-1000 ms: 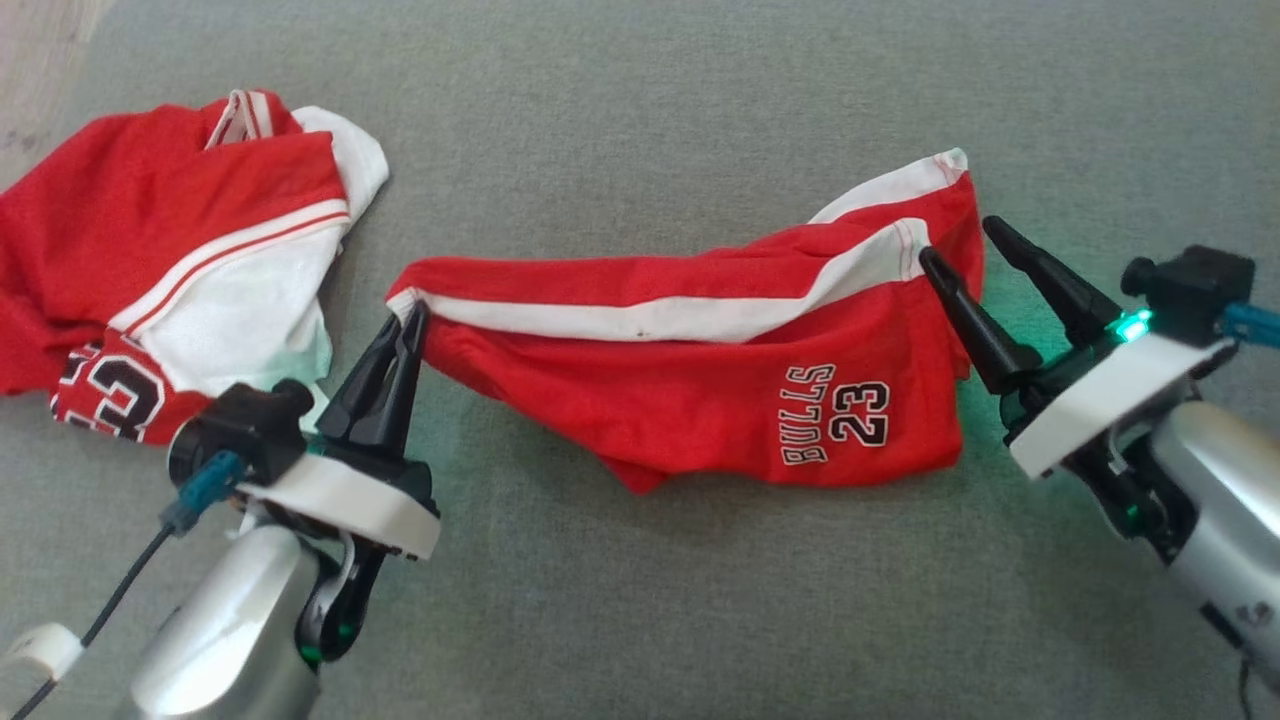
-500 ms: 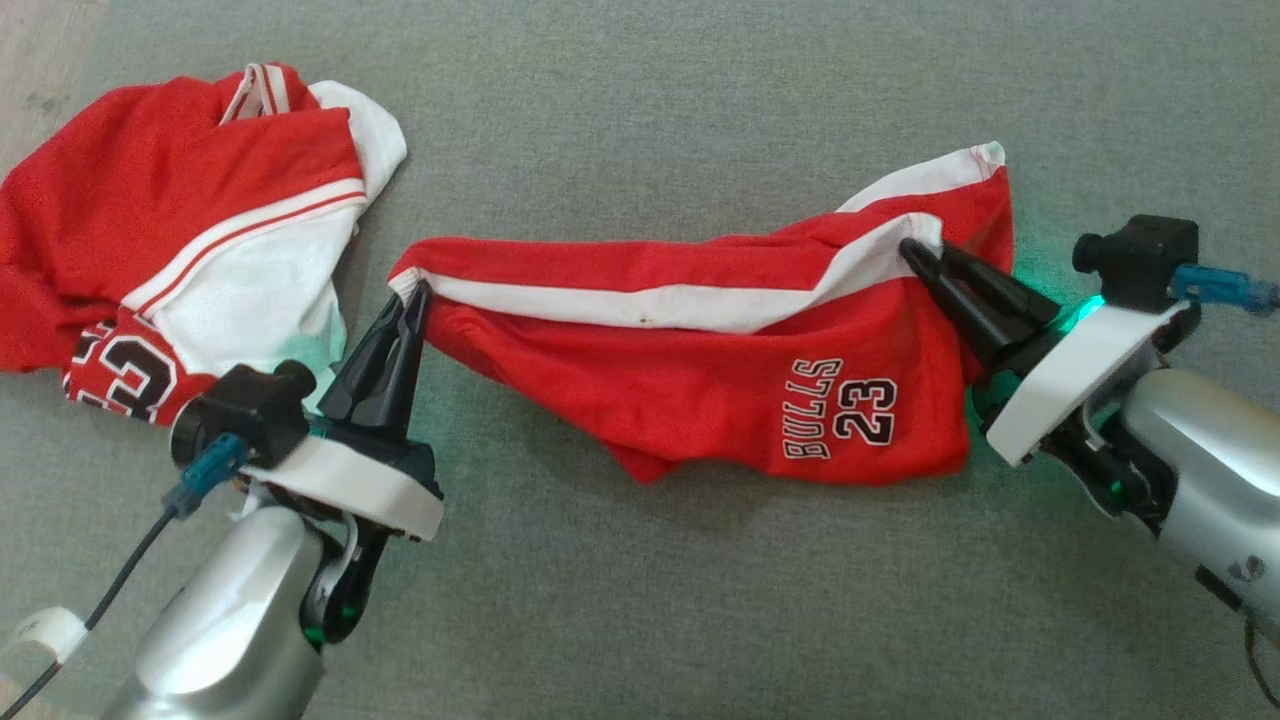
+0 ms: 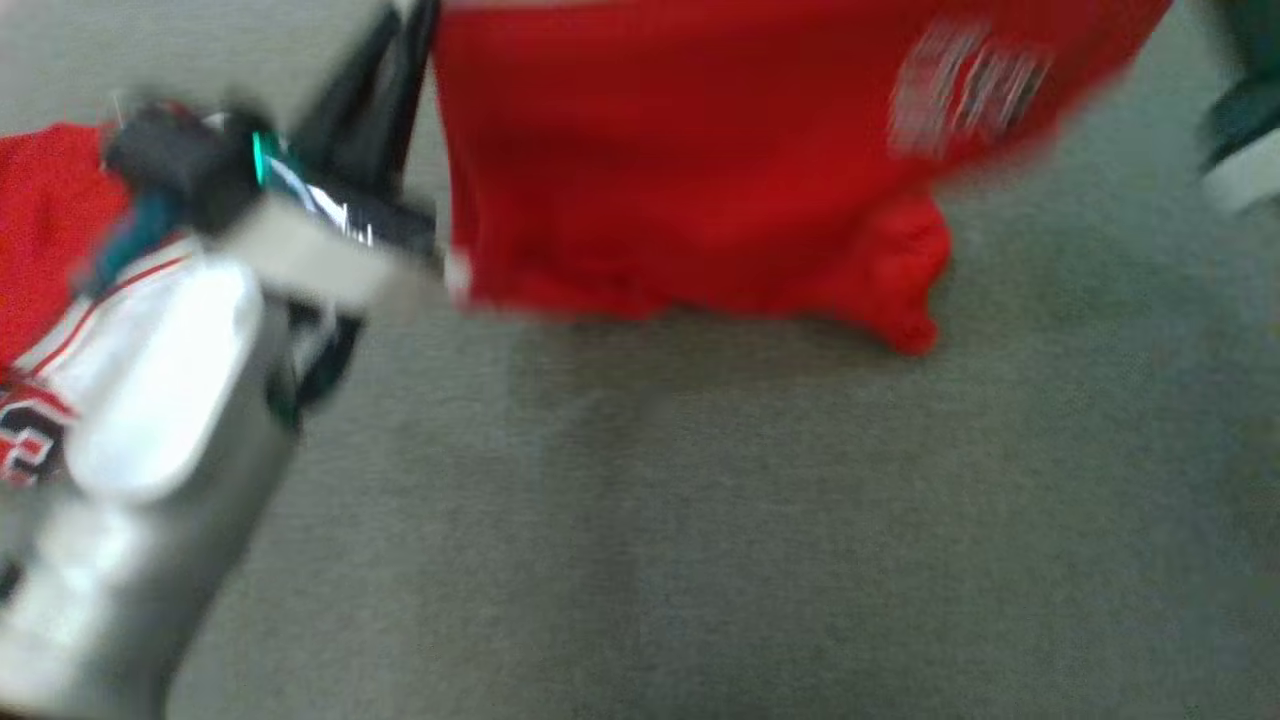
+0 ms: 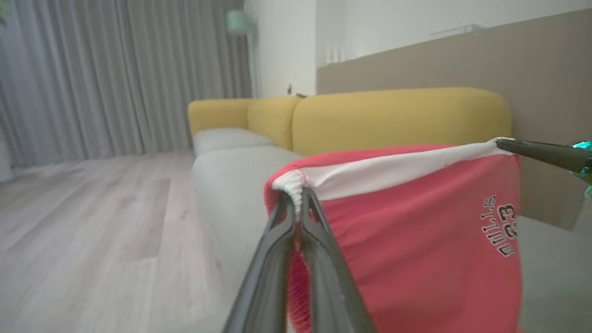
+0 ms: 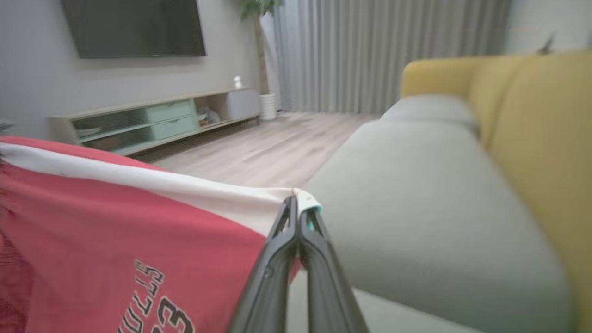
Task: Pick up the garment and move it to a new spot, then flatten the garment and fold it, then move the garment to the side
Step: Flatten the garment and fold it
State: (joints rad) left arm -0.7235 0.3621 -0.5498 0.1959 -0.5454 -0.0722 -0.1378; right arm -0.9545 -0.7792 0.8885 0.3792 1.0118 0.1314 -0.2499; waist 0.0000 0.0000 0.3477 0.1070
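Note:
The garment [image 3: 690, 170] is a pair of red shorts with a white side stripe and black lettering; it hangs above the grey sofa seat [image 3: 700, 520], stretched between both grippers. My left gripper [image 4: 298, 196] is shut on the gathered white end of the stripe, and its dark fingers [image 3: 385, 70] reach the head view's top left beside the cloth. My right gripper [image 5: 296, 200] is shut on the other white corner of the garment [image 5: 115, 231]. From the left wrist view the red cloth [image 4: 416, 249] droops below the taut stripe, with the right gripper's fingers [image 4: 541, 152] at its far end.
A second red and white jersey [image 3: 50, 230] lies on the seat at the left, partly behind my left forearm [image 3: 150, 420]. Yellow sofa backrests [image 4: 397, 115] run along the far side. Wooden floor [image 5: 268, 148], curtains and a TV cabinet [image 5: 152, 120] lie beyond the seat.
My right gripper shut on the garment's right corner. Both arms then lifted the shorts off the seat, and the head view shifted and blurred.

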